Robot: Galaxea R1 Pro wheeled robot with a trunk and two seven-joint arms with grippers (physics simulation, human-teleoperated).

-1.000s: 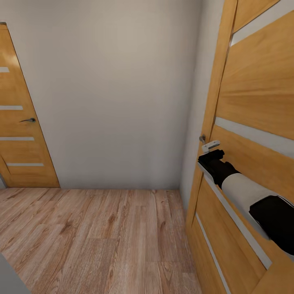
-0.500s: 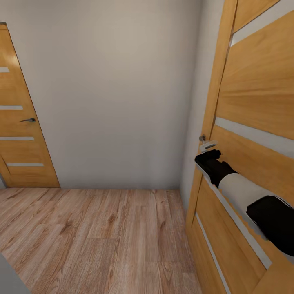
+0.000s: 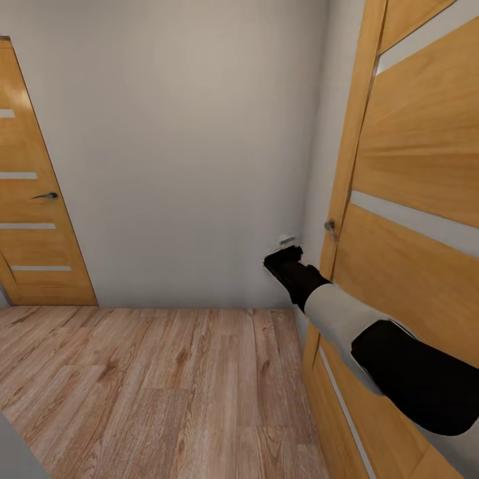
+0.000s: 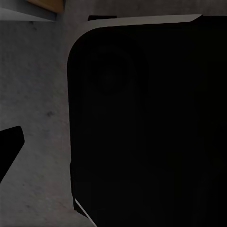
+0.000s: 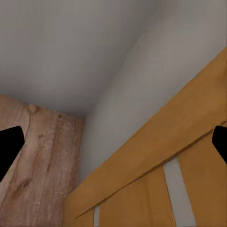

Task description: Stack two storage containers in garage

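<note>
The two storage containers are out of view. I am in a hallway with a light wood-plank floor point(image 3: 146, 386) and a white wall point(image 3: 186, 146). My right gripper point(image 3: 285, 251) reaches forward at the wall's corner, just left of the right-hand door's handle point(image 3: 329, 226). In the right wrist view the right gripper point(image 5: 113, 144) is open with nothing in it, its black fingertips point(image 5: 9, 146) at the frame's edges. My left gripper point(image 4: 113, 146) hangs over grey ground beside my own dark body, with one fingertip point(image 4: 9, 147) set far to the side.
An orange-brown wooden door point(image 3: 412, 219) with pale stripes stands close on the right. A second matching door point(image 3: 33, 219) with a dark handle point(image 3: 46, 195) is at the far left. The white wall closes the hallway ahead.
My right arm has swung left, away from the right door's handle and out in front of the white wall. The camera has not moved.
</note>
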